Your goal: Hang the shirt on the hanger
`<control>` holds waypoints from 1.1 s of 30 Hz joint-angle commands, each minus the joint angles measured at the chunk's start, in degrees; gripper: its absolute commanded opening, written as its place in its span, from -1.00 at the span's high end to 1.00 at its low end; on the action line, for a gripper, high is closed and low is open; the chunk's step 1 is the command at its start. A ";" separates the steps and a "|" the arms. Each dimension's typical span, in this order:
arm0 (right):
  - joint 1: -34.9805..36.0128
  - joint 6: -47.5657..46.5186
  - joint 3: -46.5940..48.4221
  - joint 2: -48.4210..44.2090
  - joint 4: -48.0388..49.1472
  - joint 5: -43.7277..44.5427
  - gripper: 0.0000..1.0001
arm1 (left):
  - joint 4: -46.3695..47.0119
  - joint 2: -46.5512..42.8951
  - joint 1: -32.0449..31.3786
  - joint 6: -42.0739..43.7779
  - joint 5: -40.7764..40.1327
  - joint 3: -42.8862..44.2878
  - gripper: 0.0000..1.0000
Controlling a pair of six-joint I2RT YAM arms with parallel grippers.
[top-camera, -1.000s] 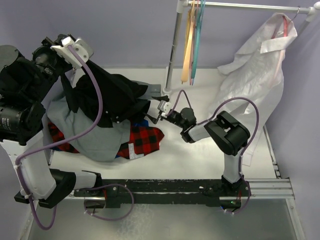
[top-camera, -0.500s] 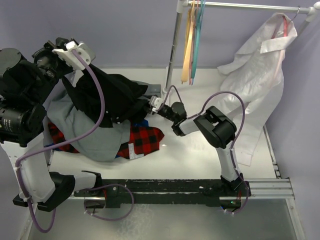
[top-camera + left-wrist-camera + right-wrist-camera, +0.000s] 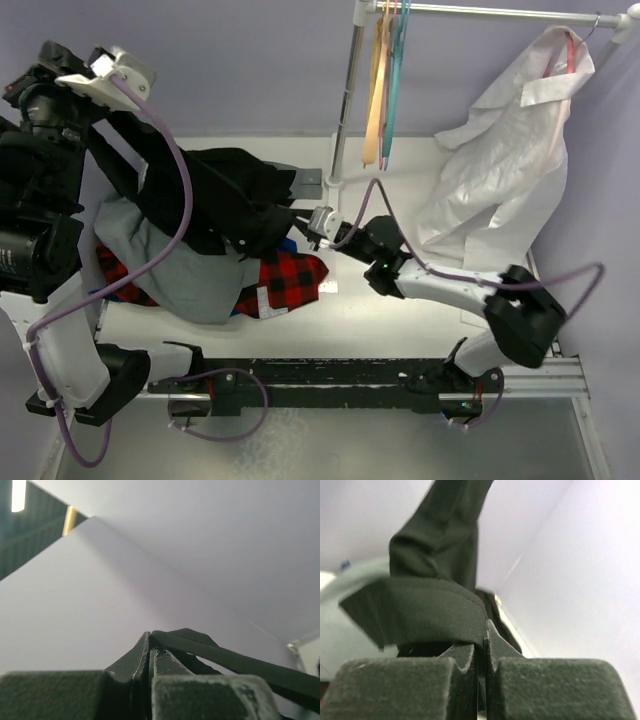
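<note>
The shirt (image 3: 215,195) is stretched in the air between the two claws, with its bulk sagging in a dark heap just to the left of the right claw (image 3: 305,225). One end rises in a taut band to the left claw (image 3: 98,108), which is lifted high above the table (image 3: 400,320) at the far left.

From the left wrist view, the left claw (image 3: 149,650) is pressed together on a thin fold of the shirt (image 3: 200,647). From the right wrist view, the right claw (image 3: 482,640) is also pinching a thick fold of the shirt (image 3: 440,555), which climbs away from its fingertips.

Below the left claw and under the hanging shirt lies a grey cloth (image 3: 190,280). A red-and-black plaid cloth (image 3: 290,275) sits just on the near side of the right claw. Beyond the right claw stands a rail (image 3: 480,10) holding orange and teal hangers (image 3: 385,90). Further right along it hangs a white garment (image 3: 510,150).
</note>
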 commanded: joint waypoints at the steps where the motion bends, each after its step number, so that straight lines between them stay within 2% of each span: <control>1: 2.96 -0.51 10.28 -13.12 -21.48 7.97 1.00 | 16.17 -1.35 -0.22 4.57 -9.71 1.35 1.00; 4: 3.62 0.23 22.03 -16.30 -33.74 10.79 1.00 | 20.96 -1.74 -0.22 5.20 -11.93 1.25 1.00; 9: 4.77 -0.53 42.88 -14.85 -50.55 12.49 1.00 | 30.97 -2.21 -0.22 7.39 -15.46 0.82 1.00; 15: 6.19 0.06 63.18 -10.39 -60.11 13.55 1.00 | 38.51 -1.58 -0.22 10.97 -16.69 4.10 1.00; 19: 6.62 2.00 74.98 -7.84 -64.26 15.00 1.00 | 40.37 -1.06 -0.21 11.42 -16.80 5.95 1.00; 22: 6.65 4.77 80.51 -6.57 -67.86 15.31 1.00 | 40.04 -0.29 -0.17 11.49 -16.56 6.24 1.00; 25: 6.64 7.73 76.75 -9.18 -70.92 17.09 1.00 | 33.82 -0.82 -0.17 7.97 -15.81 2.58 1.00; 28: 6.62 10.91 59.68 -16.45 -69.45 20.56 1.00 | 28.30 -4.22 -0.17 1.42 -13.62 -9.93 1.00; 33: 6.60 22.55 28.07 -27.53 -65.38 26.73 1.00 | 28.81 -9.50 -0.22 -5.75 -10.92 -35.29 1.00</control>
